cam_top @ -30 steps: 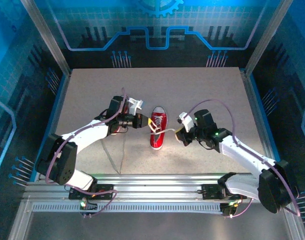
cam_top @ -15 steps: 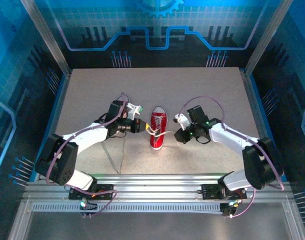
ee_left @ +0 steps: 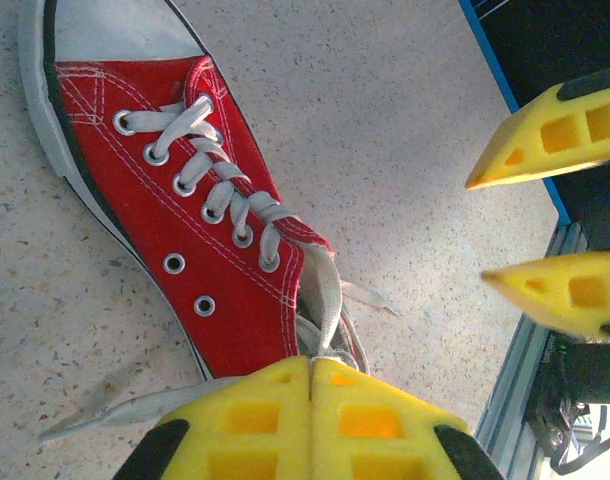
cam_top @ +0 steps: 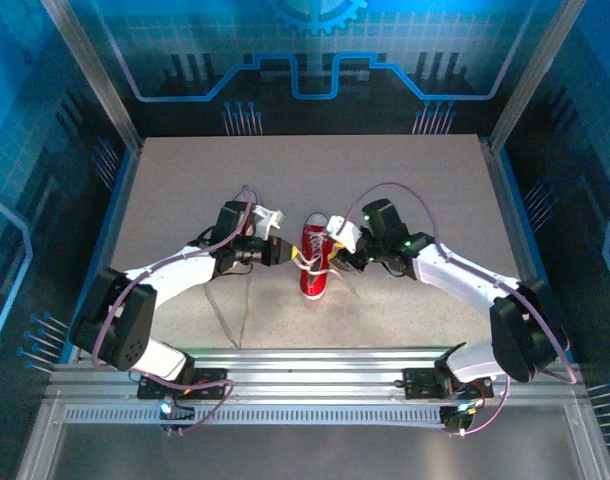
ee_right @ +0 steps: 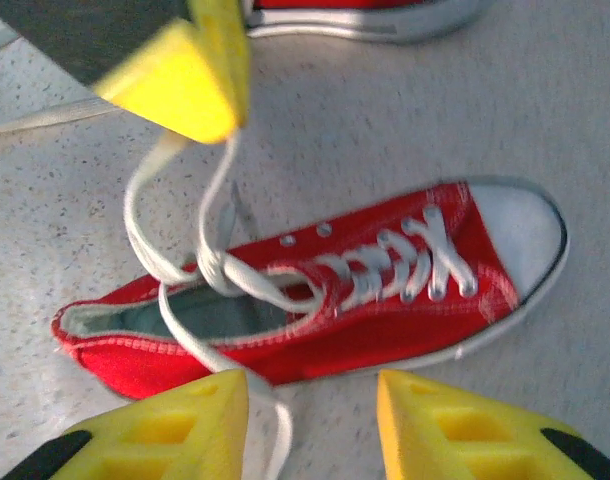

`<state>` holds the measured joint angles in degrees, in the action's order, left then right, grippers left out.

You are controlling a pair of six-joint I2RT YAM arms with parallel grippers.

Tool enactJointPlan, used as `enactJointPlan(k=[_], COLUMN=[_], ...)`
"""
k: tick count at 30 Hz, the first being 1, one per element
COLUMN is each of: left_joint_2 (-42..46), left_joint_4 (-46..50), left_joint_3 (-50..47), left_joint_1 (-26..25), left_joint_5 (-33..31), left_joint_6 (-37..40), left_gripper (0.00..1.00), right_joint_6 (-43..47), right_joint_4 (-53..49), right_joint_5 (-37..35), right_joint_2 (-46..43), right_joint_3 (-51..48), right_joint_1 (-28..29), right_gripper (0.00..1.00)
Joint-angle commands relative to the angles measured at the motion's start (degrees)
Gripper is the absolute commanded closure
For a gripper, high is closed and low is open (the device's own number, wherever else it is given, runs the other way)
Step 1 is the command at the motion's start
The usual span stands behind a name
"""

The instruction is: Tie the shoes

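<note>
Centre of the table (cam_top: 185, 190), top view: the red shoe (cam_top: 319, 240) lies with its toe toward the upper edge of the frame. The left gripper (cam_top: 284, 250) sits against its left flank and the right gripper (cam_top: 337, 256) close on its right, so the shoe lies between the two.

Left wrist view: the shoe (ee_left: 185, 230) runs from the upper left corner down to the middle, toe cap at the top. The left gripper (ee_left: 310, 375) fills the bottom edge, its yellow fingers pressed together on a white lace (ee_left: 328, 300) that comes out of the shoe's opening. At the right edge the right gripper (ee_left: 477, 232) stands with its fingers spread — nothing between them.

Right wrist view: the shoe (ee_right: 385, 300) lies across the middle, toe to the right, just above the parted right gripper (ee_right: 307, 380). At the upper left the left gripper (ee_right: 200, 75) pinches the lace (ee_right: 145, 215), which hangs in a loop down to the shoe's opening. A second shoe (ee_right: 365, 20) shows its sole along the top edge.
</note>
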<state>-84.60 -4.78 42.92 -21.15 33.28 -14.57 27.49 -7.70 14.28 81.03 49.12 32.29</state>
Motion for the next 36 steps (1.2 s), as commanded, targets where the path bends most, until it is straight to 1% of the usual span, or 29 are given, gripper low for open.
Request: enactJointPlan(k=[1,8,15,17,19,23,25,26,30,36], left_joint_2=[-0.4,-0.13,-0.67,-0.83,-0.85,-0.57,-0.33,-0.22,-0.13,-1.52], left_joint_4=[-0.24,0.91,2.64,3.11,3.73,5.49,6.35,6.61,7.15,5.98], left_joint_3=[0.72,2.16,4.08,4.5,4.89,5.68,5.87,5.95,6.14,6.05], left_joint_1=[0.49,0.49,0.51,0.59,0.58,0.82,1.15,1.31,1.68,2.2], left_joint_5=[1.7,2.76,3.53,3.71,3.64,3.12,2.82,2.76,2.32,1.4], left_joint_6=[1.6,1.8,2.49,2.68,3.09,4.4,5.05,5.36,5.96,5.89], left_gripper=[1.0,1.0,1.0,1.0,1.0,1.0,1.0,1.0,1.0,1.0], right_joint_6=[14.65,22.68,25.49,25.36,25.05,24.48,23.97,23.34,19.17,14.97], right_joint_4=[8.48,7.88,5.31,5.79,6.57,8.49,9.21,9.71,10.94,9.18], right_joint_5=[-1.85,-0.8,-0.58,-0.57,-0.81,-1.36,-1.45,-1.37,0.74,2.85], right_joint_2=[3.13,8.22,13.11,13.75,13.95,13.02,12.32,11.92,10.57,10.79], right_joint_3=[-1.74,0.81,4.81,5.19,5.19,4.11,3.55,3.23,2.67,2.97], right_joint_1=[2.34,3.97,4.2,4.28,4.42,4.34,4.1,3.86,2.23,0.53], right_gripper=[0.61,0.61,0.63,0.66,0.73,0.92,0.98,1.0,1.0,1.0])
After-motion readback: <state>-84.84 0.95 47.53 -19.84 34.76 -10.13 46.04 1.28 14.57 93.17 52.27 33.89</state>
